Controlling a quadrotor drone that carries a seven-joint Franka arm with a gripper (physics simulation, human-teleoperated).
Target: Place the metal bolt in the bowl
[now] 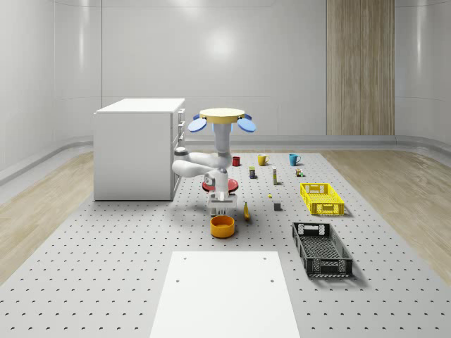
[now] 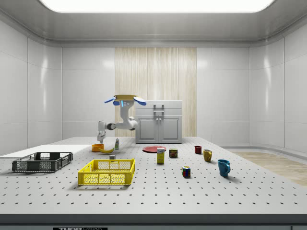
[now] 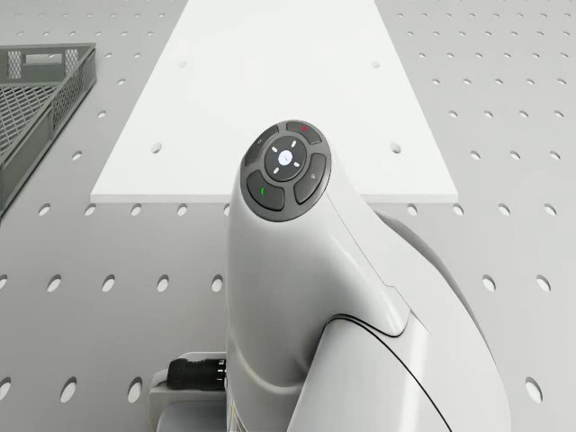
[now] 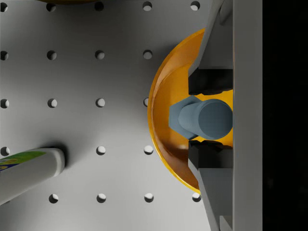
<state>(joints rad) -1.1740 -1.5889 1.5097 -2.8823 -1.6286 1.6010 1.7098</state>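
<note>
— Grey bolt (image 4: 201,118): where is it?
— Your tool (image 4: 210,118) pinches it tight, right over the orange bowl (image 4: 166,120).
— And your drone (image 1: 223,117)?
— It hovers above the table (image 1: 106,267), right over the robot.

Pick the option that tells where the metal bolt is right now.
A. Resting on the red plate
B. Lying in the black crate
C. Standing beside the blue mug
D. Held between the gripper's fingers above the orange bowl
D: in the wrist view the metal bolt sits clamped between the fingers of the gripper, with the orange bowl directly beneath it.
</note>
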